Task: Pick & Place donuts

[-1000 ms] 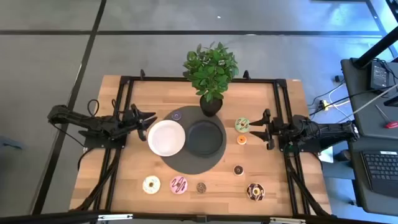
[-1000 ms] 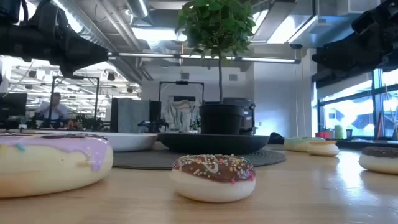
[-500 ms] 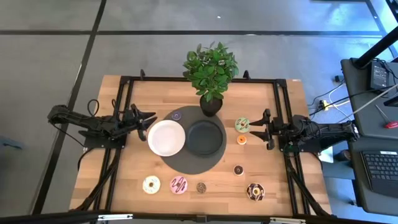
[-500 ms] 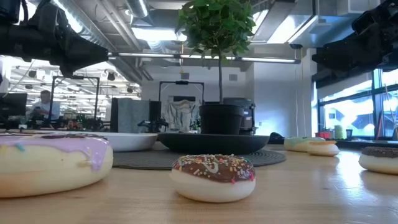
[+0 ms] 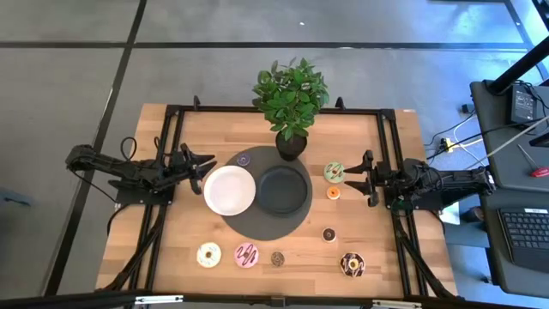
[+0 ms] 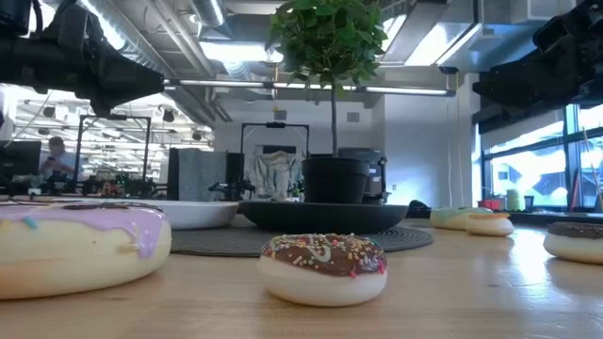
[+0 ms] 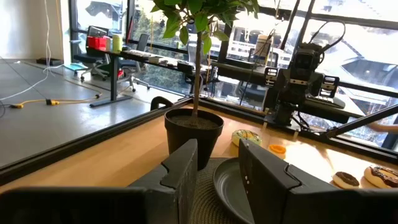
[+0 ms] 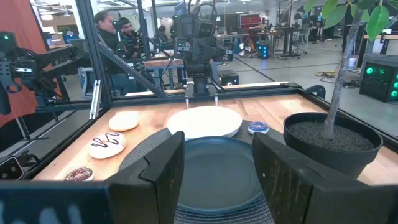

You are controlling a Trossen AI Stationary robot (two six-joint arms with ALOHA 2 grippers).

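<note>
Several toy donuts lie flat on the wooden table. In the high view a green one [image 5: 334, 172] and an orange mini [image 5: 333, 192] sit just in front of my right gripper [image 5: 350, 178], which is open. A purple mini [image 5: 244, 159] lies on the mat's far edge. A chocolate mini [image 5: 328, 233], a cream one [image 5: 208, 254], a pink one [image 5: 247, 255], a small chocolate one [image 5: 278, 257] and a sprinkled chocolate one [image 5: 352, 264] lie near the near edge. My left gripper [image 5: 206, 167] hovers open beside the white plate [image 5: 229, 190]. Both wrist views show open fingers, left [image 7: 217, 168] and right [image 8: 217, 165].
A black plate [image 5: 284, 190] and the white plate sit on a round dark mat [image 5: 268, 225] at the table's middle. A potted plant [image 5: 292, 103] stands at the far edge behind them. Black frame rails [image 5: 171, 154] run along both table sides. People show in the room beyond.
</note>
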